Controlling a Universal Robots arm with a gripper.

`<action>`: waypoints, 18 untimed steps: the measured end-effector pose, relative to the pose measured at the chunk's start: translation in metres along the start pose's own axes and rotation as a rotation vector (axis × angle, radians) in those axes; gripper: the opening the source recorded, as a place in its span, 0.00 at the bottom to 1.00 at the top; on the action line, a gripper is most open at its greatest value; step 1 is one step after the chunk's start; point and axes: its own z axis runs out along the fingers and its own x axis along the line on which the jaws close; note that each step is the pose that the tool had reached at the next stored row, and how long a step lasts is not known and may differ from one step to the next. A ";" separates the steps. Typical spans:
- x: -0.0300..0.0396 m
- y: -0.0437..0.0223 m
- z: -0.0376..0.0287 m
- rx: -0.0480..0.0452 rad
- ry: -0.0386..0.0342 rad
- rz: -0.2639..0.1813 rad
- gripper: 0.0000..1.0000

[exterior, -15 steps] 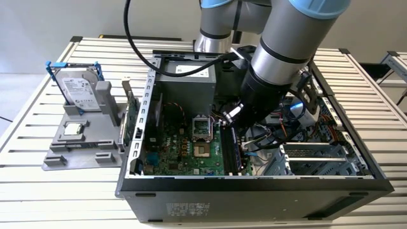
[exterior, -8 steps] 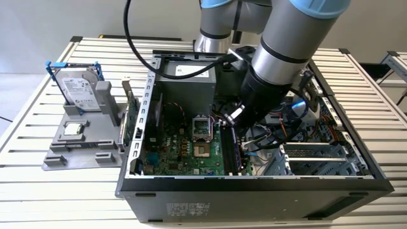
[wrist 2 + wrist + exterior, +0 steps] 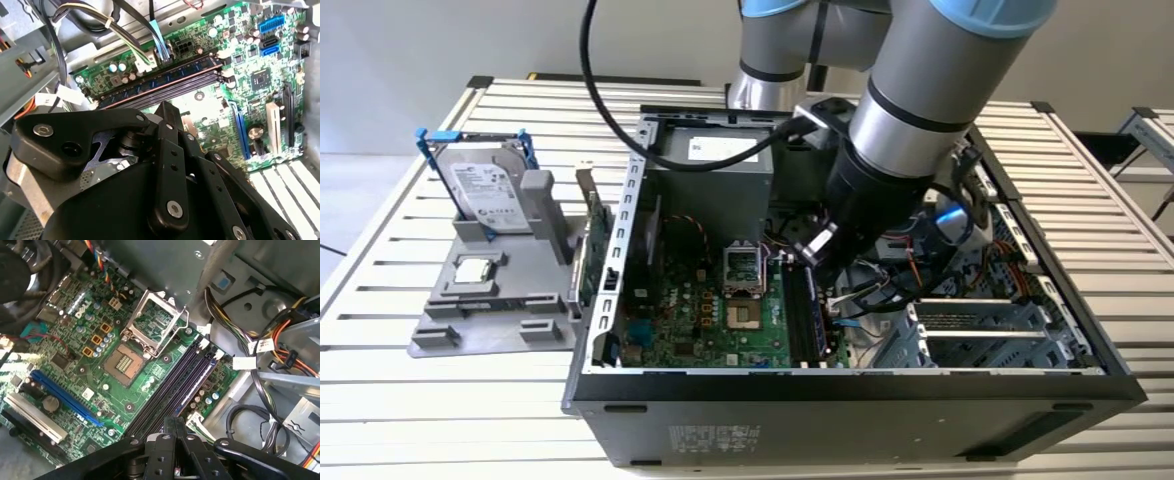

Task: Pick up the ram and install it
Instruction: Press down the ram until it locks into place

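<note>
While the hard drive (image 3: 491, 195) stands at the exterior view's left, the ram (image 3: 160, 80) appears already seated among the memory slots (image 3: 807, 310). These lie at lower centre of that frame, inside the case (image 3: 854, 385), with the ram's long axis running up the picture. The gripper (image 3: 175, 426) hangs just above the ram, jaws pressed together, pinching nothing.

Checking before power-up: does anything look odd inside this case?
The silver metal processor socket frame on the green motherboard stands flipped open, the square socket beside it bare. Nothing else stands out.
</note>
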 end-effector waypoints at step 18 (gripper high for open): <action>-0.0021 0.0025 0.0002 0.0083 0.0114 -0.166 0.00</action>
